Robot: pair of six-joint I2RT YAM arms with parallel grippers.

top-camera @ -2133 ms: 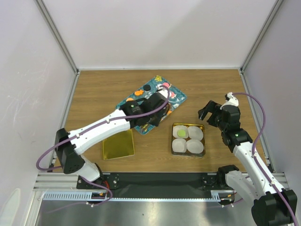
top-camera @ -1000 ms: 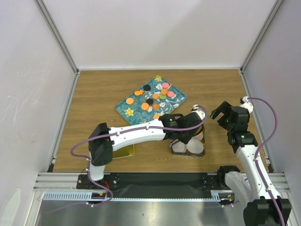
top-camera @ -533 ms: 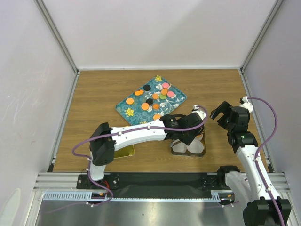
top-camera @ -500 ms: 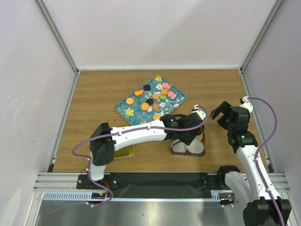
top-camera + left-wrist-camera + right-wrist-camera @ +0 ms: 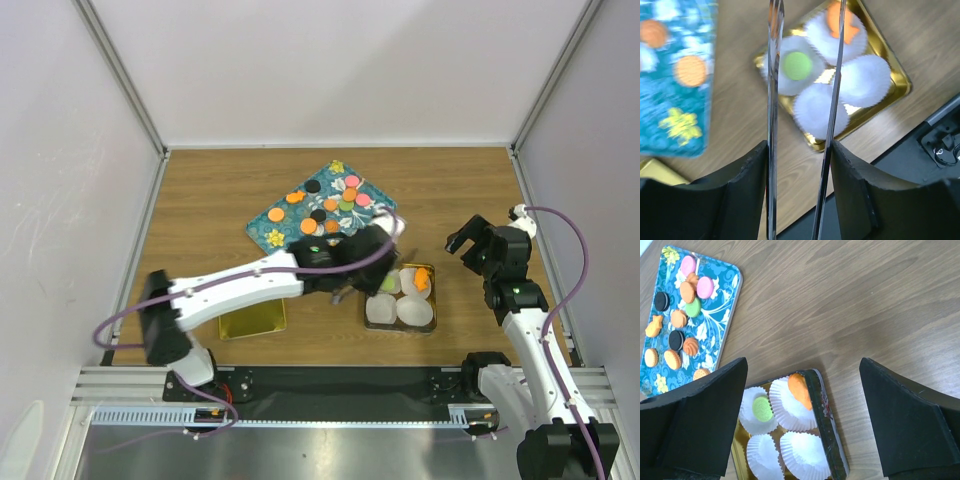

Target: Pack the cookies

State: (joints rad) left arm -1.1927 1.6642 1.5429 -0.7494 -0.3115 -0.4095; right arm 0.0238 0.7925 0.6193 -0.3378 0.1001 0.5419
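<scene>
Several cookies [image 5: 335, 205], orange, pink, green and black, lie on the teal floral tray [image 5: 283, 222]; they also show in the right wrist view [image 5: 687, 291]. A gold tin [image 5: 369, 297] holds white paper cups. A green cookie [image 5: 388, 284] lies in the far left cup, an orange cookie [image 5: 422, 280] in the far right cup, tilted against the wall. My left gripper [image 5: 380, 252] hovers at the tin's left side, its thin metal fingers [image 5: 773, 75] apart and empty. My right gripper [image 5: 466, 238] is open and empty, right of the tin.
A gold lid [image 5: 250, 315] lies near the front, left of the tin. The tray [image 5: 715, 320] sits behind the tin [image 5: 825, 415]. The green cookie [image 5: 798, 65] and orange cookie [image 5: 851, 29] show past the left fingers. Walls close in at left, right and back.
My left arm came from the tray to the tin, then drew back to the left. An orange cookie now lies in the far right cup. The right arm has hardly moved.
</scene>
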